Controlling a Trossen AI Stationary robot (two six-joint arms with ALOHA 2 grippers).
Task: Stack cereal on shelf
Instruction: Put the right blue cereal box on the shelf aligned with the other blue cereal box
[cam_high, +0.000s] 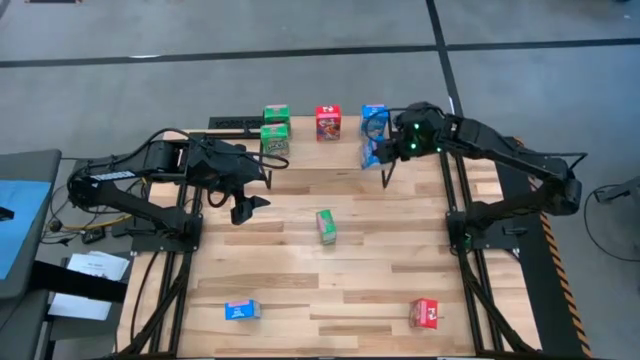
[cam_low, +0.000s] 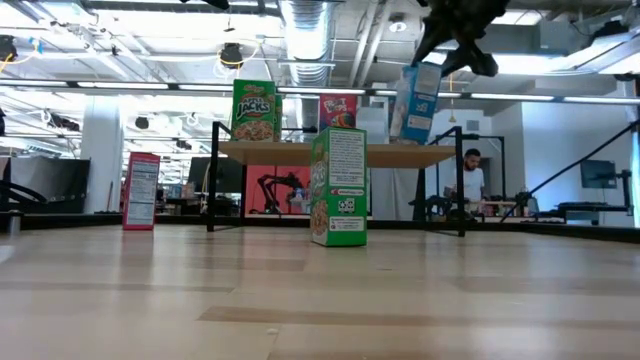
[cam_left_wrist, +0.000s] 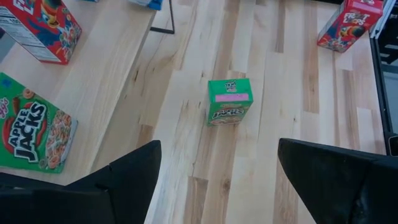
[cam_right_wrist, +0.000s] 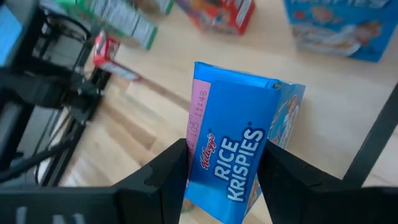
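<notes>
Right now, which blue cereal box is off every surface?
The blue Rice Krispies box clamped in the right gripper, held tilted above the shelf. One blue box rests on the shelf; another lies on the table.

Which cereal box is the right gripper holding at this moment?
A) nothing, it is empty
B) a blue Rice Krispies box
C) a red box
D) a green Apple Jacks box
B: in the right wrist view the right gripper has its fingers closed on the sides of a blue Rice Krispies box, held above the shelf.
</notes>
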